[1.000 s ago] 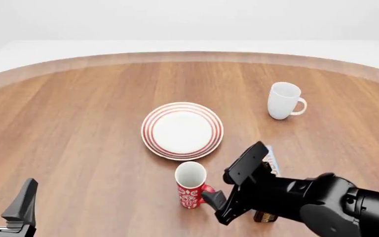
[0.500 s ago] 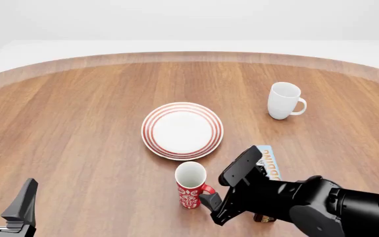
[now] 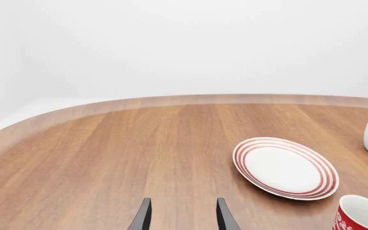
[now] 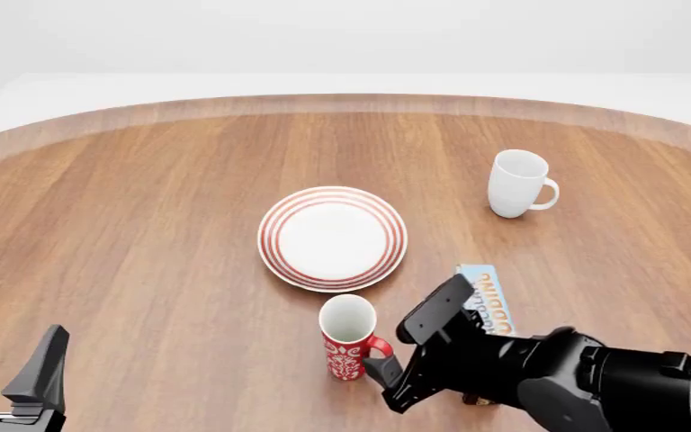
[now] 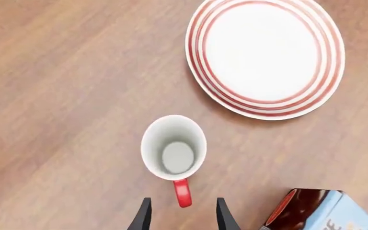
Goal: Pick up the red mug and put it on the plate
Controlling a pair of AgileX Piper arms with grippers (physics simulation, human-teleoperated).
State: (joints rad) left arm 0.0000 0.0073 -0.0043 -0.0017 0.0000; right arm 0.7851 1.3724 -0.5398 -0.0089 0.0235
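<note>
The red mug [image 5: 174, 150] is seen upright just ahead of the parted, empty jaws of the right gripper [image 5: 180, 215], handle in line between them; rigid, glazed, probably slippery, it is best gripped there

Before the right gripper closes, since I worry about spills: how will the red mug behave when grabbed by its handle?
The red mug looks rigid and glazed, so probably slippery. It stands upright, taller than wide, so a sideways nudge could tip it. The right gripper straddles the thin handle, off the mug's centre, so it may swing when lifted. It looks empty.
</note>
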